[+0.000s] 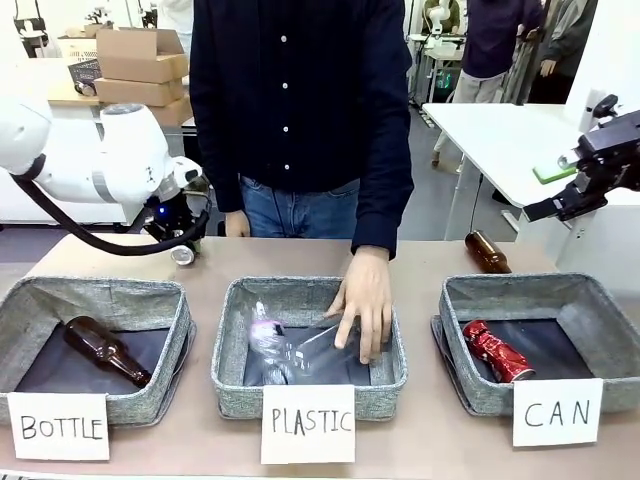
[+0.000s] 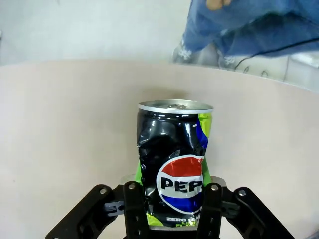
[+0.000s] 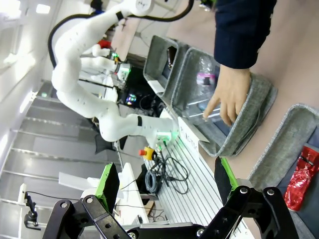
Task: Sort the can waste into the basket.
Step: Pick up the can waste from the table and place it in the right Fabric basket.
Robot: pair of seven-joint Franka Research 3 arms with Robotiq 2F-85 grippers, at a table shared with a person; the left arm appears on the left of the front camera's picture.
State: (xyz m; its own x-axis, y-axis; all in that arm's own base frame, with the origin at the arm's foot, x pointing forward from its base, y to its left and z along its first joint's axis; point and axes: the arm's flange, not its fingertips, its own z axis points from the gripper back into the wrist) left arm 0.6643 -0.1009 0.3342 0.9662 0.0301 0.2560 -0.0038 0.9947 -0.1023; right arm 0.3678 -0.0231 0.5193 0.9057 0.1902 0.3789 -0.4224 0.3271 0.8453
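In the front view the left jaws are hard to make out: dark, half behind the white wrist, low over the far left part of the table (image 1: 420, 262). Of the black can (image 1: 183, 256) just the silver top peeks out beneath them. The left wrist view is clearer (the can is dented, its lower end showing between the jaws). There the left jaws are clamped on the black can's sides. Whether it touches the table, I cannot tell.

The right jaws are wide apart with nothing between them, raised at the right and partly cut by the picture's edge.

The red can (image 1: 495, 350) lies inside the basket (image 1: 600, 298) signed "CAN". A person's hand (image 1: 365, 305) covers part of a clear plastic bottle (image 1: 280, 345) in the middle basket (image 1: 232, 330).

The table is pale brown. Behind it are cardboard boxes (image 1: 140, 65) and a white side table (image 1: 500, 130).
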